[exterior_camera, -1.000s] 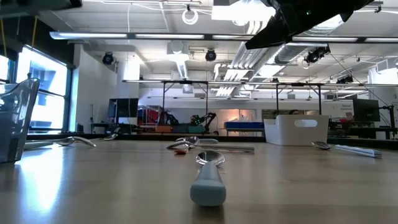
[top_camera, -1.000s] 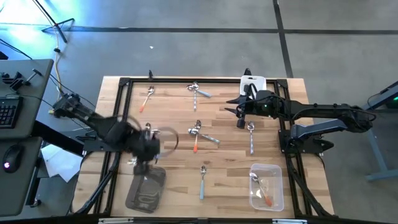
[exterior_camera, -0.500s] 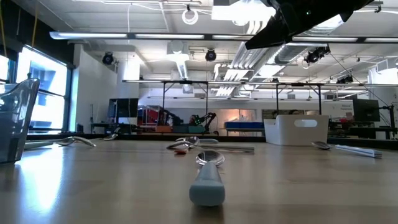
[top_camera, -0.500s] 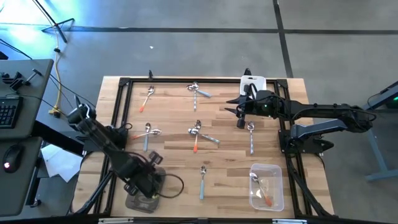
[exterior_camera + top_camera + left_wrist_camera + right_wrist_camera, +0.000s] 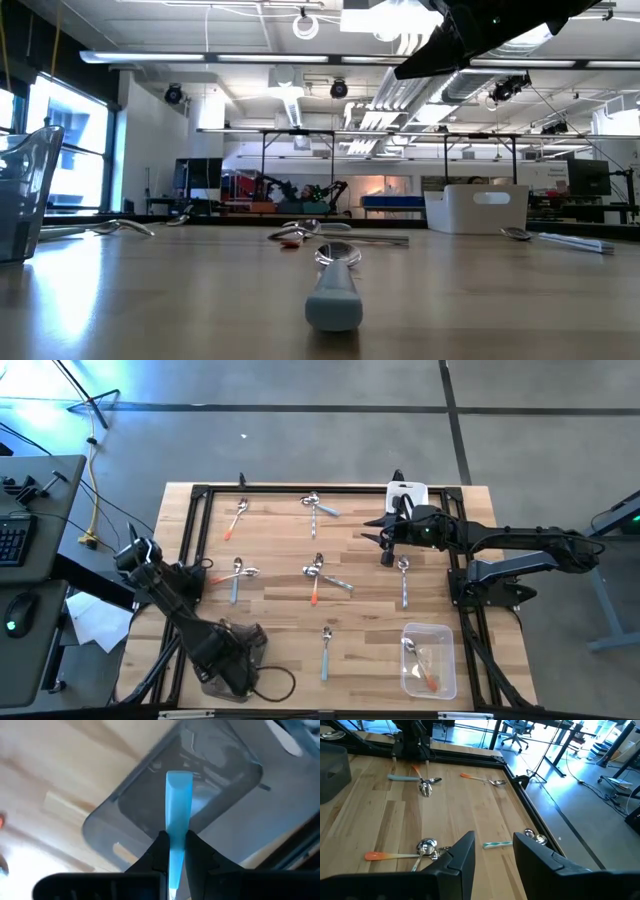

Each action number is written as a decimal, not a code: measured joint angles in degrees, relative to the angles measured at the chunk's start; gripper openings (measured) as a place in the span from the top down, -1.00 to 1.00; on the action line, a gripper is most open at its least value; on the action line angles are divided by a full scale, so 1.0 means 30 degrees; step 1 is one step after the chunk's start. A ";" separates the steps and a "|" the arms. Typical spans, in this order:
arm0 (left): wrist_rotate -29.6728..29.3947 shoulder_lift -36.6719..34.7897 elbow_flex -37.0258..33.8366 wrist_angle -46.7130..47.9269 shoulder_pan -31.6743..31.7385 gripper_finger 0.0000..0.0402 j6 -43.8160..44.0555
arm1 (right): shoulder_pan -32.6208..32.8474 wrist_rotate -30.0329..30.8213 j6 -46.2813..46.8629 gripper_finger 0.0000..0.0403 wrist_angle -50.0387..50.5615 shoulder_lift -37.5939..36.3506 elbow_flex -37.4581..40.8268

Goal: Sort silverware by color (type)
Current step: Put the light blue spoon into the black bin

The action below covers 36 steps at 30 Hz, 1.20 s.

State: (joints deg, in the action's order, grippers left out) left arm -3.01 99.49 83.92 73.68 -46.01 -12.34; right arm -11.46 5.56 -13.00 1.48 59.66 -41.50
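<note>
My left gripper (image 5: 228,665) (image 5: 176,842) hovers over the grey clear tub (image 5: 240,645) (image 5: 200,795) at the table's near left corner, shut on a light blue spoon handle (image 5: 178,805). My right gripper (image 5: 385,547) (image 5: 492,852) is open above the far right of the table, beside a silver spoon (image 5: 404,582). Loose spoons lie flat on the wood: an orange one (image 5: 237,517), blue ones (image 5: 320,507) (image 5: 236,575) (image 5: 326,650) and an orange and silver pair (image 5: 318,580). The low view shows the near blue spoon (image 5: 335,290). My left gripper pinches the light blue handle (image 5: 176,847) between its two fingers (image 5: 159,851), which lie across it. The handle's free end (image 5: 179,777) sticks out past the fingertips over the grey tub. The spoon is lifted clear; its bowl is hidden behind the gripper.
A clear tub (image 5: 428,658) at the near right holds one spoon, with an orange handle. A white tub (image 5: 407,493) (image 5: 478,208) stands at the far edge by the right arm. A black frame (image 5: 200,495) rims the table. A desk with keyboard and mouse (image 5: 20,550) stands to the left.
My left arm has swung from the table's left middle toward the near edge, carrying the blue spoon, and has come over the grey tub, quickly at first and then slowing. My right arm has stayed still. The spoons on the table have not moved.
</note>
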 joint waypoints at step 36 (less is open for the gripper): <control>-0.0717 0.2208 -0.4176 -0.5500 -0.2282 0.91 -0.1421 | 0.1501 0.0226 0.0458 0.41 0.0206 0.0000 0.0000</control>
State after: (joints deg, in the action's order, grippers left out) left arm -5.16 106.11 71.39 57.18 -52.86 -16.60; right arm -6.96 6.24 -11.62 2.09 59.66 -41.50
